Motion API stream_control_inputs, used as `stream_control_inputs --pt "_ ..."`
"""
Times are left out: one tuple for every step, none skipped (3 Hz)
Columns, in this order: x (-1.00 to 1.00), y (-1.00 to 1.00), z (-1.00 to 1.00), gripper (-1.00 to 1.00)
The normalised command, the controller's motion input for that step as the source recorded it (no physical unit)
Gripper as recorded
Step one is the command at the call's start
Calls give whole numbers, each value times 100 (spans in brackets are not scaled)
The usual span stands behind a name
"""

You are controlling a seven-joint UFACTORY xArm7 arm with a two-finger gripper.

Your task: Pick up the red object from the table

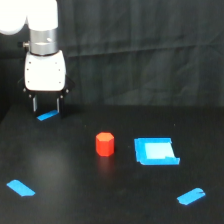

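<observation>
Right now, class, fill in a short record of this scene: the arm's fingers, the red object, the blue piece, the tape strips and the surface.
gripper: raised at the exterior view's upper left, fingers apart, holding nothing
red object: upright on the table, near the middle, untouched
blue square piece: flat, beside the red object on the exterior view's right, apart from it
blue tape strips: three, one under the gripper, two near the front
table: black, matte

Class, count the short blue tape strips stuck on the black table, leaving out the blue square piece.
3: one strip below the gripper, one near the exterior view's left front, one near the right front. None looks hidden.
</observation>
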Motion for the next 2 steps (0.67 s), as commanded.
stream_control_inputs --pt "12 5 -8 99" --pt "24 -2 -15 100"
